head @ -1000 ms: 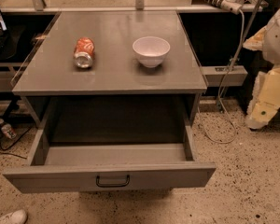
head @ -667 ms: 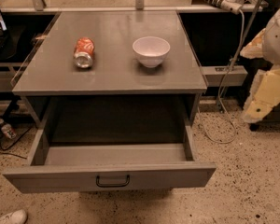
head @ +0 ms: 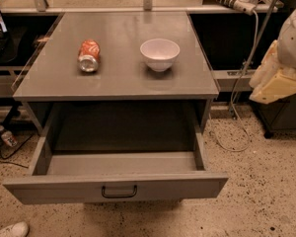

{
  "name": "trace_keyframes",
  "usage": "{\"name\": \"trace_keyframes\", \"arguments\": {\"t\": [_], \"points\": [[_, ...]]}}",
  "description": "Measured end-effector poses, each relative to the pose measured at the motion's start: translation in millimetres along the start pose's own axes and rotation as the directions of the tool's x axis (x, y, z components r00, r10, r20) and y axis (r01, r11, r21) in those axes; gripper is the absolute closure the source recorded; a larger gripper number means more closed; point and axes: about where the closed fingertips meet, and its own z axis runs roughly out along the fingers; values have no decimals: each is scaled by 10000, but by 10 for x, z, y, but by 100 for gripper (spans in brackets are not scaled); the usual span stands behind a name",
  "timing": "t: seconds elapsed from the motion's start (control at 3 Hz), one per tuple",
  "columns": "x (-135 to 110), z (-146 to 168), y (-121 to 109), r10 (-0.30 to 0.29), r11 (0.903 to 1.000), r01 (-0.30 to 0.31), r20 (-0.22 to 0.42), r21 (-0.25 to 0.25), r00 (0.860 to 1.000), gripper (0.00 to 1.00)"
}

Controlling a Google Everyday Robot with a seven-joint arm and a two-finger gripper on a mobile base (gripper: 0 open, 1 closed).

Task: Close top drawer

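The top drawer is pulled far out of the grey cabinet, towards me. Its wide flat front panel carries a small dark loop handle at the centre. The inside looks empty. My gripper is the cream-coloured end of the white arm at the right edge. It hangs in the air to the right of the cabinet, above drawer level and well apart from the drawer and its handle.
The cabinet top holds a red soda can lying on its side and a white bowl. A cable hangs to the speckled floor on the right. A small bottle and a white shoe are on the left.
The cream end of the arm is closing but has stayed in about the same place. The drawer, can and bowl have not moved.
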Motion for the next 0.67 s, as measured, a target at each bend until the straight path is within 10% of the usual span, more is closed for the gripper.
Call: {"name": "trace_keyframes", "arguments": {"t": [0.67], "points": [[89,-17,169,157,9998,-151,-444,123,9989,100]]}}
